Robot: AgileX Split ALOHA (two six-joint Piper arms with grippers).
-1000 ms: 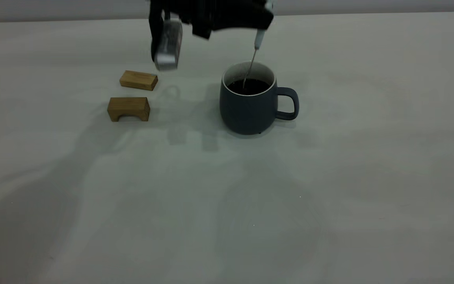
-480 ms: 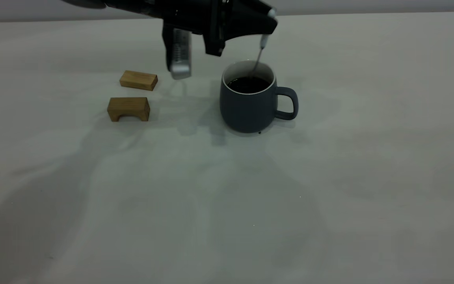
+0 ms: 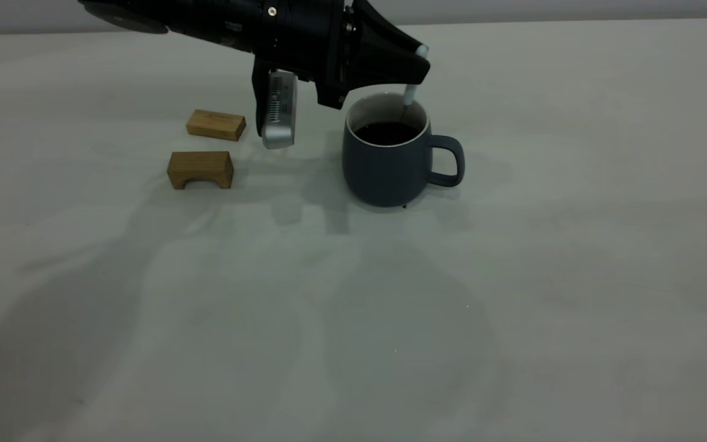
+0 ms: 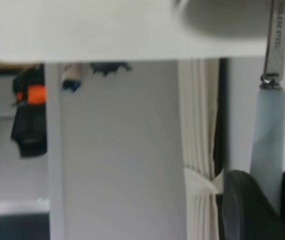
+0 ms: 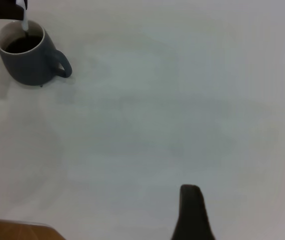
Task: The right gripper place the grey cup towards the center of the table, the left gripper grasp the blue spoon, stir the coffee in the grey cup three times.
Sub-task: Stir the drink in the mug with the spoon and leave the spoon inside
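Overhead, the left claw (image 3: 418, 61) clamps the blue spoon (image 3: 412, 95) above the table (image 3: 513, 276).

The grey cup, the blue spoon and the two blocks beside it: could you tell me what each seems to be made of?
Grey cup: probably ceramic, with a matte slate outside and a white glazed inside.
Blue spoon: a pale, smooth handle, likely plastic; its metal neck is stamped with lettering, apparently steel.
Blocks: wood, tan with visible grain.
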